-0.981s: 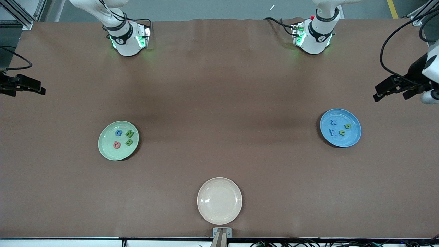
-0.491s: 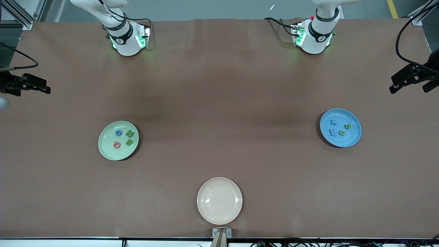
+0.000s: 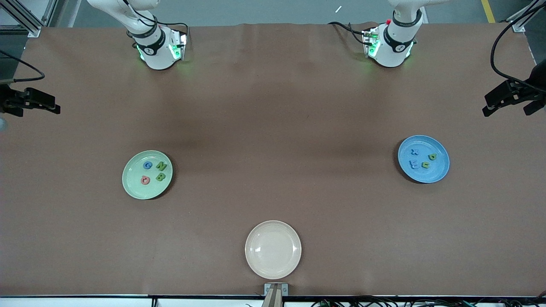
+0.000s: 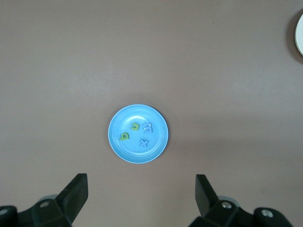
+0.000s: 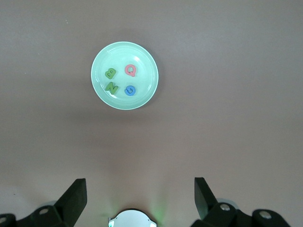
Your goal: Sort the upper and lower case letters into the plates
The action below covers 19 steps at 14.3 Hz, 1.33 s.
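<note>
Plates are sitting apart on the brown tabletop (image 3: pixel 273 128), two of them below raised hands. The left hand (image 3: pixel 507 99) is hanging high over the left arm's end of the tabletop, fingers (image 4: pixel 75 191) spread wide and gripping nothing; the sky blue plate (image 3: pixel 423 159) is lying below it, a little nearer the front camera, carrying a blue x (image 4: pixel 144 142), a pale blue E (image 4: pixel 147 127), a green u (image 4: pixel 133 126) and a green letter (image 4: pixel 124 136) whose shape cannot be told. The right hand (image 3: pixel 36 103) is hanging over the right arm's end, fingers (image 5: pixel 75 194) likewise spread and empty; the pale green plate (image 3: pixel 147 175) is lying below it, holding a pink Q (image 5: pixel 130 70), a blue G (image 5: pixel 130 90), a green N (image 5: pixel 111 87) and a green B (image 5: pixel 110 73). Between the two, nearest the front camera, the cream-beige plate (image 3: pixel 273 249) is resting well apart from both hands.
</note>
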Motion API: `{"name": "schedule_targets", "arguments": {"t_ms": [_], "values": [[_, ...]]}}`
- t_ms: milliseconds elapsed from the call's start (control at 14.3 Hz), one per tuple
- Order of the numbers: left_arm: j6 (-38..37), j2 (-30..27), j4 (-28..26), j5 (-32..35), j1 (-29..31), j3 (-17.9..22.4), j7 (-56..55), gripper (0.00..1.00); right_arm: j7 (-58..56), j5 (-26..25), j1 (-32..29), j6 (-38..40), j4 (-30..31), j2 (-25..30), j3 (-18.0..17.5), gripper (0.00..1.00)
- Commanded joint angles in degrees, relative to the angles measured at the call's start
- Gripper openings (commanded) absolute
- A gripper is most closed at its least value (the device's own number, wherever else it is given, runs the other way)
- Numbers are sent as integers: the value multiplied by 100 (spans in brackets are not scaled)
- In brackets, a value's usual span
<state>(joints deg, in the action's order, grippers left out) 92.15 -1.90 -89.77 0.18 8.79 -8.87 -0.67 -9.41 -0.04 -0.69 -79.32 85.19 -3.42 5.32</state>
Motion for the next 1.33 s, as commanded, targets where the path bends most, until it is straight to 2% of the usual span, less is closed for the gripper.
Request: {"name": "schedule_targets", "arguments": {"t_ms": [0,210,420,701,911,1261], "values": [[-127,85,153,61,-17,-18,32,100,27,108,-71,-48,445,465,74,100],[-118,164,179,61,-35,-18,41,100,18,153,-1,-110,648,711,83,100],[-118,322,460,96,-79,-53,41,100,18,249,43,-320,920,869,109,100],[-118,331,470,96,-53,-53,32,100,9,258,52,-505,1438,1247,162,100],[-118,331,470,87,-18,-53,32,100,-26,224,60,-479,1457,1274,171,100],[-109,384,470,87,-44,-45,32,100,-61,-224,78,-637,1404,1265,49,100]]}}
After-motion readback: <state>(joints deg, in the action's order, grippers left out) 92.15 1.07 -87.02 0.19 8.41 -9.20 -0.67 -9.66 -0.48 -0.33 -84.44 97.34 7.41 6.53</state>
